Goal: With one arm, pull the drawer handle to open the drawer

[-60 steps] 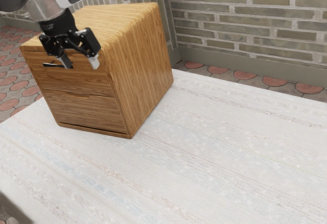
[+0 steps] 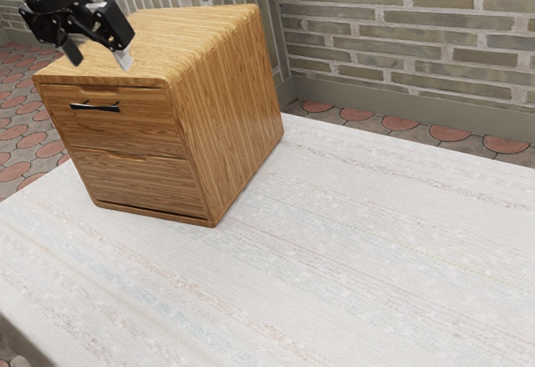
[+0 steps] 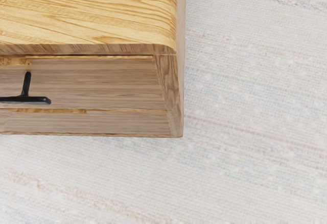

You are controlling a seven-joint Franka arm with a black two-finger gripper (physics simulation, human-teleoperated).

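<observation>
gripper (image 2: 98,53) – is being held above the cabinet (image 2: 213,91) top, at the exterior view's left, fingers being shown apart with nothing between them | drawer handle (image 2: 94,107) – is being seen on the top drawer (image 2: 138,129), well below the gripper, untouched | drawer front is being shown flush with the cabinet face

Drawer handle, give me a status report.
Hand open, empty, above the cabinet top. Drawer handle free, drawer looks shut. Nothing blocking it.
</observation>
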